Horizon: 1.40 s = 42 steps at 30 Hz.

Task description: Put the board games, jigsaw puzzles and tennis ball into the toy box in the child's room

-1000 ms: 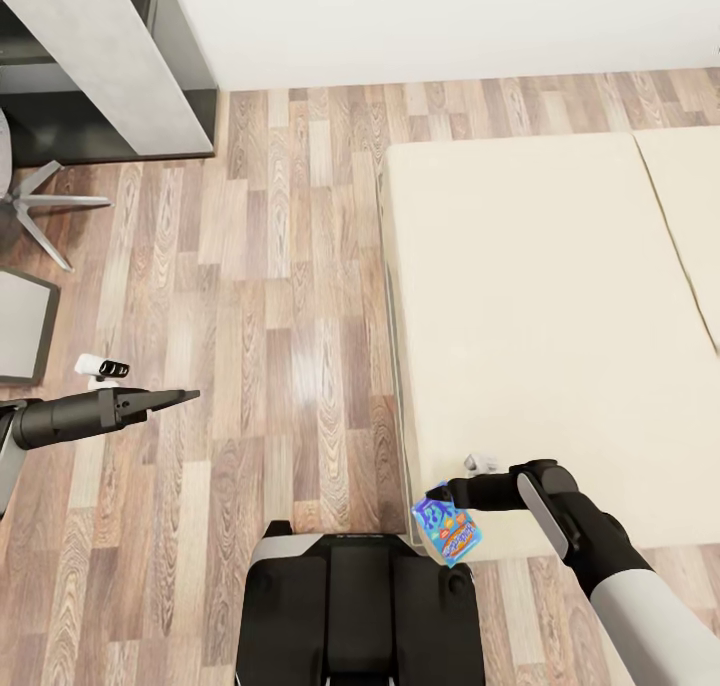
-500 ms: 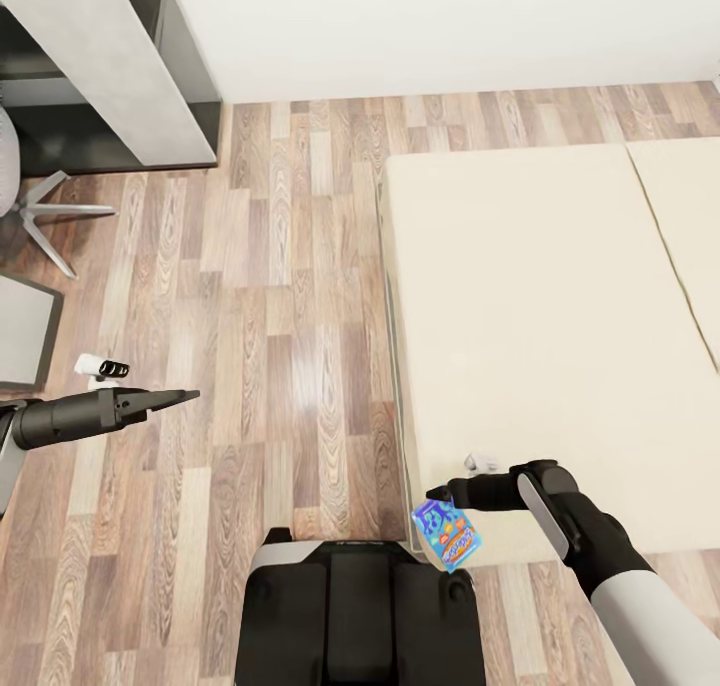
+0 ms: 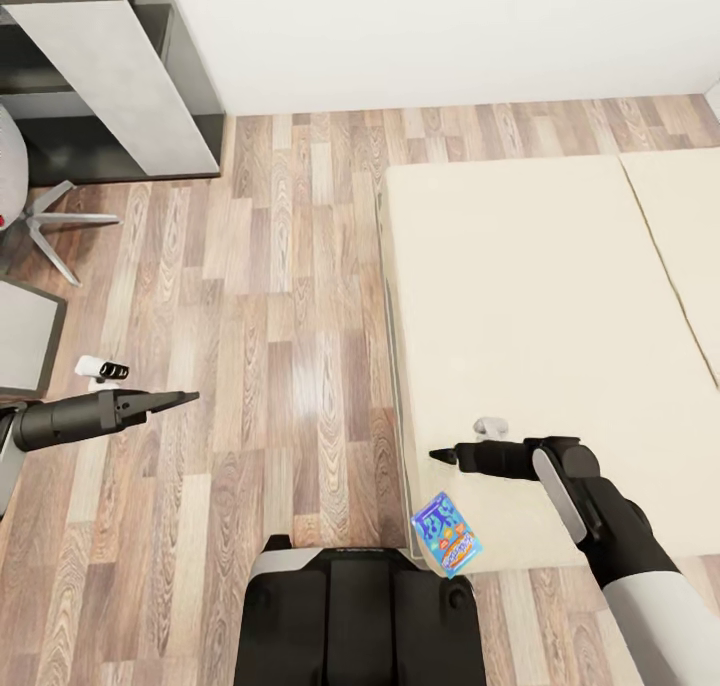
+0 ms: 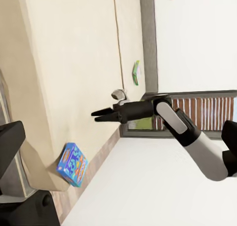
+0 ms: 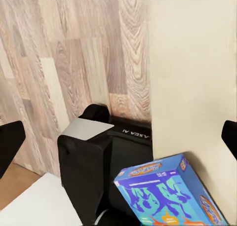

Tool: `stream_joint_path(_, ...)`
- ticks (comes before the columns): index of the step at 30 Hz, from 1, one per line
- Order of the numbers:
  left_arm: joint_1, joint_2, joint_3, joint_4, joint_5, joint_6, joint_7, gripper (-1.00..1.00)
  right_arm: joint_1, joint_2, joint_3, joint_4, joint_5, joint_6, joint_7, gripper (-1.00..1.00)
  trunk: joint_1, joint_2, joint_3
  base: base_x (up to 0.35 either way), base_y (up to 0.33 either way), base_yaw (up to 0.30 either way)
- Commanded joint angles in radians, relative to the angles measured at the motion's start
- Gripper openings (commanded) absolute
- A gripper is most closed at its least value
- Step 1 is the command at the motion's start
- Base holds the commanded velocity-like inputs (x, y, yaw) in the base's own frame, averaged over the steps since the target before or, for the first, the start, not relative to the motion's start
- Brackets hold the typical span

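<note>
Since the blue board game (image 3: 446,533) lies at the bed's (image 3: 540,296) near corner, probably light, stiff and slick, take it by its thin edges with your right gripper (image 3: 441,455), hovering just above with jaws parted and empty.

A bright blue board game (image 3: 446,533) with cartoon art lies at the bottom centre of the head view, tilted, on the near corner of the bed (image 3: 560,296), whose plain beige mattress fills the right half of the frame. In the left wrist view a second, green-edged board game (image 4: 136,72) lies far along the mattress near the grey frame. The pale grey tabletop (image 3: 120,76) sits at the upper left.
</note>
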Motion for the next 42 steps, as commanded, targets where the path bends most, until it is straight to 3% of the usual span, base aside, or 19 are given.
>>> stream_joint_path(1, 0.000, 0.000, 0.000, 0.001, -0.001, 0.009, -0.004, 1.00, 0.001, -0.001, -0.003, -0.010, 0.005, 0.003, 0.005, 1.00, 0.001, -0.001, 0.001, 0.000, 0.000, 0.000)
stream_joint_path(7, 0.004, 0.007, 0.000, 0.028, -0.003, 0.004, -0.004, 1.00, 0.022, -0.001, -0.021, -0.043, 0.003, 0.000, 0.007, 1.00, 0.001, -0.001, 0.010, 0.000, 0.000, 0.000)
stream_joint_path(12, 0.006, 0.034, -0.001, 0.073, -0.020, -0.010, -0.004, 1.00, 0.053, 0.002, -0.064, -0.100, 0.001, -0.002, 0.020, 1.00, 0.001, -0.001, 0.018, 0.000, 0.000, 0.000)
stream_joint_path(20, 0.009, 0.052, -0.001, 0.202, -0.065, -0.086, -0.004, 1.00, 0.155, 0.016, -0.167, -0.208, 0.000, -0.009, 0.102, 1.00, 0.001, -0.001, 0.031, 0.000, 0.000, 0.000)
stream_joint_path(27, 0.011, 0.055, -0.001, 0.339, -0.076, -0.177, -0.004, 1.00, 0.260, 0.042, -0.197, -0.293, -0.001, -0.024, 0.182, 1.00, 0.001, -0.001, 0.043, 0.000, 0.000, 0.000)
stream_joint_path(35, 0.020, 0.056, -0.002, 0.503, -0.079, -0.304, -0.004, 1.00, 0.370, 0.097, -0.208, -0.324, -0.001, -0.155, 0.227, 1.00, 0.001, -0.001, 0.056, 0.000, 0.000, 0.000)
stream_joint_path(42, 0.054, 0.059, -0.002, 0.581, -0.078, -0.375, -0.004, 1.00, 0.472, 0.116, -0.209, -0.329, -0.021, -0.270, 0.258, 1.00, 0.001, -0.001, 0.067, 0.000, 0.000, 0.000)
